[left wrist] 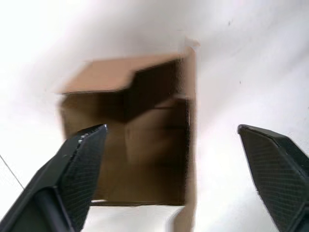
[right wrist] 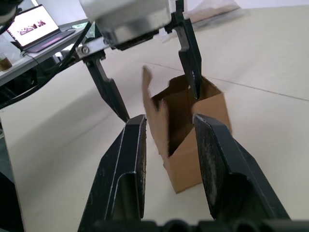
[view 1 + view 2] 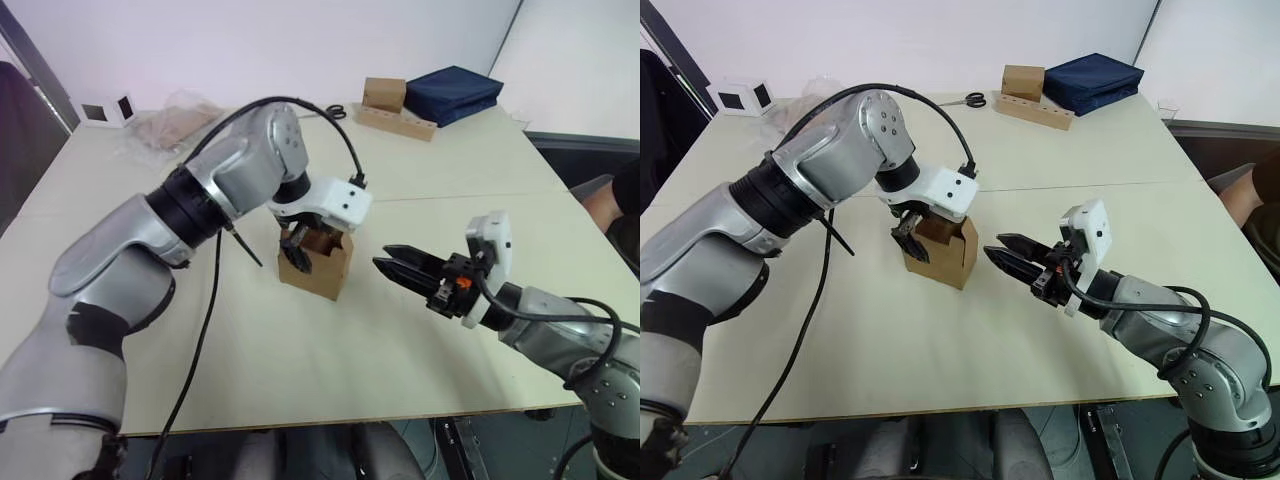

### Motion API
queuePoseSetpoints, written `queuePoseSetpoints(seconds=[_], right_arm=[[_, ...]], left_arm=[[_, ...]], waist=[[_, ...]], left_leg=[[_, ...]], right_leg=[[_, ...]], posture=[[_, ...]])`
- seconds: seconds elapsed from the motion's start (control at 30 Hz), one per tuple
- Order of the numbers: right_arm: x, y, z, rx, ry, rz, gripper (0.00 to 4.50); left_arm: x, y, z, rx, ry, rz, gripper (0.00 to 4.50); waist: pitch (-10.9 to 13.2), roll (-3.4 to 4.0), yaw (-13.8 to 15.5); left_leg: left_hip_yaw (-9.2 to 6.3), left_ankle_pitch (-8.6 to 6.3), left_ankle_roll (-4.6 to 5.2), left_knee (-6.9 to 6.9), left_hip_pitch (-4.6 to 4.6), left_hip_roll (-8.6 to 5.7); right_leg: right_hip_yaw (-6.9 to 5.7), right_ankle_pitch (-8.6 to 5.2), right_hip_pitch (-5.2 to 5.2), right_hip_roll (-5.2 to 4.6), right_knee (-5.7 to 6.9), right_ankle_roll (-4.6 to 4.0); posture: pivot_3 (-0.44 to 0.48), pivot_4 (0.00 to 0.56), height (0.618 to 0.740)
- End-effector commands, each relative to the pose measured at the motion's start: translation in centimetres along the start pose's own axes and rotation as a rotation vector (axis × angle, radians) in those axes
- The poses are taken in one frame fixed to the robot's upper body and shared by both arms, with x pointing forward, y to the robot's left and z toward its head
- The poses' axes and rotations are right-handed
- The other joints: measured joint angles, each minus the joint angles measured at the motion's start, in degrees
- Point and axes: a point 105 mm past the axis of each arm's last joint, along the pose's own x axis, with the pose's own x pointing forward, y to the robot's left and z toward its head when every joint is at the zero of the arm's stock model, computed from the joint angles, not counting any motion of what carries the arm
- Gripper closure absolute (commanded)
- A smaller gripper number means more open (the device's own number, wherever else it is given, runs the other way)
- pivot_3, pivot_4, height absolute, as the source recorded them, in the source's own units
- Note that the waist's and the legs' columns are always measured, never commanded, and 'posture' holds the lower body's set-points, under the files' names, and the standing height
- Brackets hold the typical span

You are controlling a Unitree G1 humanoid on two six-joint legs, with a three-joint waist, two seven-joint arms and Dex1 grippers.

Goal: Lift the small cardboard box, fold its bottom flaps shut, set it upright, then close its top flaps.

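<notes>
The small cardboard box [image 3: 322, 268] stands upright in the middle of the table, its top open and its flaps sticking up. My left gripper [image 3: 297, 245] hovers right at the box's open top, fingers open wide. In the left wrist view the box [image 1: 145, 159] lies between and beyond the fingers. In the right wrist view one left finger [image 2: 190, 63] reaches the box's rim and the other stays outside it. My right gripper [image 3: 382, 257] floats just to the right of the box, pointing at it. Its fingers are open by a narrow gap and hold nothing.
At the table's far side lie another small brown box [image 3: 385, 93], a navy bag [image 3: 452, 92] and a long cardboard strip [image 3: 395, 122]. Scissors [image 3: 967, 100] lie at the back middle; crumpled plastic [image 3: 175, 125] and a small white device [image 3: 108, 108] sit at the back left. A person's arm [image 3: 610, 200] shows at the right edge.
</notes>
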Motion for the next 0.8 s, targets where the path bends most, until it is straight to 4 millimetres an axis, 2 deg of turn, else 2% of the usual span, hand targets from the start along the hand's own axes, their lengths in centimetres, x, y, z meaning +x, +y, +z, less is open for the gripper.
queuePoseSetpoints(seconds=[0.03, 0.17, 0.33, 0.37, 0.43, 0.47, 0.5, 0.6, 0.7, 0.73, 0.8], right_arm=[[0.2, 0.1, 1.2, -0.04, -0.041, 0.019, 2.96], [0.6, -1.0, 1.2, -0.073, -0.06, -0.033, 2.96], [1.3, -2.2, 0.6, -0.079, -0.063, -0.073, 2.96], [1.3, -2.4, 0.4, -0.084, -0.059, -0.077, 3.37], [1.4, -2.6, 0.2, -0.107, -0.048, -0.08, 3.71], [1.4, -2.7, 0.0, -0.111, -0.037, -0.084, 4.01], [1.3, -2.9, -0.2, -0.117, -0.028, -0.088, 4.49], [1.3, -3.4, -0.9, -0.148, 0.017, -0.108, 4.5], [1.4, -3.4, -2.1, -0.206, 0.094, -0.112, 4.5], [1.6, -3.4, -2.4, -0.209, 0.104, -0.112, 4.5], [1.9, -3.3, -2.7, -0.218, 0.119, -0.112, 4.5]], left_arm=[[-4.3, 0.7, 1.4, -0.061, -0.076, 0.081, 0.07], [-6.6, 0.8, 0.3, -0.156, -0.217, 0.125, 0.07], [-7.6, 1.1, -1.8, -0.29, -0.471, 0.195, 0.07], [-7.8, 1.2, -2.0, -0.3, -0.516, 0.215, 0.0], [-7.9, 1.4, -2.9, -0.383, -0.572, 0.243, 0.54], [-8.0, 1.6, -3.4, -0.396, -0.612, 0.276, 0.61], [-8.0, 1.5, -4.0, -0.414, -0.659, 0.299, 1.09], [-7.2, 1.4, -5.9, -0.482, -0.723, 0.385, 2.29], [-5.3, 1.0, -8.3, -0.55, -0.712, 0.463, 3.39], [-4.6, 0.8, -9.1, -0.57, -0.705, 0.487, 3.62], [-2.8, 0.4, -10.9, -0.612, -0.664, 0.543, 4.47]], waist=[[0.05, -0.01, 0.0], [0.04, 0.03, -0.11], [0.05, 0.07, -0.04], [0.05, 0.06, -0.04], [0.07, 0.03, 0.0], [0.07, 0.03, 0.09], [0.07, 0.03, 0.09], [0.05, 0.05, 0.03], [0.05, 0.06, -0.03], [0.05, 0.05, -0.02], [0.05, 0.06, 0.0]], left_leg=[[0.0, 0.0, 0.0, 0.0, 0.0, 0.0], [0.0, 0.0, 0.01, 0.0, 0.0, 0.0], [0.0, 0.0, 0.01, 0.01, 0.07, 0.01], [0.01, 0.0, 0.01, 0.06, 0.04, 0.01], [0.01, -0.01, 0.01, 0.08, 0.01, 0.0], [0.01, 0.0, 0.01, 0.1, -0.03, 0.0], [0.0, 0.0, 0.01, 0.12, -0.05, -0.01], [0.02, 0.0, 0.01, 0.12, 0.0, -0.01], [0.01, 0.0, 0.0, 0.14, 0.04, -0.01], [0.0, 0.0, 0.0, 0.14, 0.04, 0.0], [0.01, 0.0, 0.0, 0.14, 0.04, 0.0]], right_leg=[[0.0, 0.0, 0.0, 0.0, 0.0, 0.0], [0.0, -0.01, -0.01, -0.01, -0.01, 0.02], [0.0, -0.02, 0.0, 0.02, 0.09, 0.01], [0.0, -0.02, -0.01, 0.01, 0.11, 0.01], [0.0, -0.01, -0.01, -0.01, 0.09, 0.01], [0.0, -0.01, -0.04, -0.01, 0.08, 0.02], [-0.01, -0.01, -0.05, -0.03, 0.08, 0.02], [-0.01, -0.01, -0.02, -0.06, 0.09, 0.02], [-0.01, -0.01, -0.02, -0.05, 0.18, 0.02], [-0.01, -0.01, -0.02, -0.04, 0.19, 0.02], [0.0, -0.01, -0.04, -0.04, 0.18, 0.01]], posture=[[0.0, 0.15, 0.74], [0.0, 0.15, 0.74], [0.0, 0.15, 0.74], [0.0, 0.15, 0.74], [0.0, 0.15, 0.74], [0.0, 0.15, 0.74], [0.0, 0.15, 0.74], [0.0, 0.15, 0.74], [0.0, 0.15, 0.74], [0.0, 0.15, 0.74], [0.0, 0.15, 0.74]])
